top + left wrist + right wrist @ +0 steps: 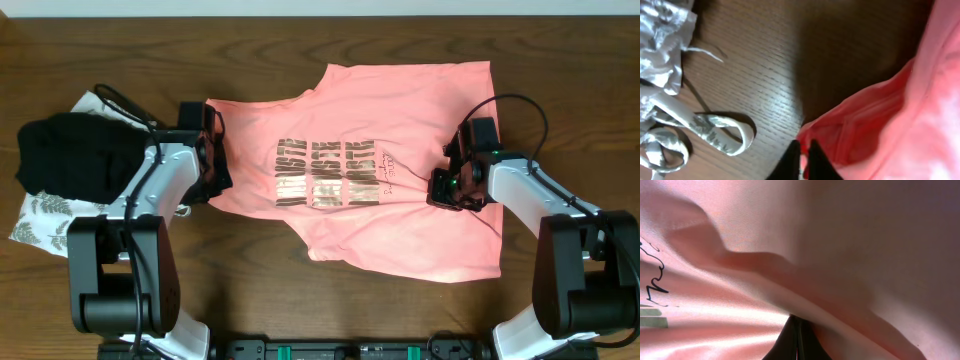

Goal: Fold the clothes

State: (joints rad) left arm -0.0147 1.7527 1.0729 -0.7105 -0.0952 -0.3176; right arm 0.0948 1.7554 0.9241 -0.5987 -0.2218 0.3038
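The clothes [400,120], a salmon-pink T-shirt, lie spread flat in the middle of the table, bronze lettering [330,175] facing up. My left gripper [213,172] is at the shirt's left edge. In the left wrist view it [803,150] is shut, with the pink hem [850,130] pinched between its black tips. My right gripper [447,188] rests on the shirt's right half. In the right wrist view it [798,322] is shut on a raised ridge of the pink fabric [790,275]. Dark script [655,285] shows at that view's left.
A folded black garment [65,155] lies at the far left on a white leaf-print garment [45,215]. The white garment's loose loop [720,132] lies on the wooden table [755,65], just left of my left fingers. Black cables arc over both arms.
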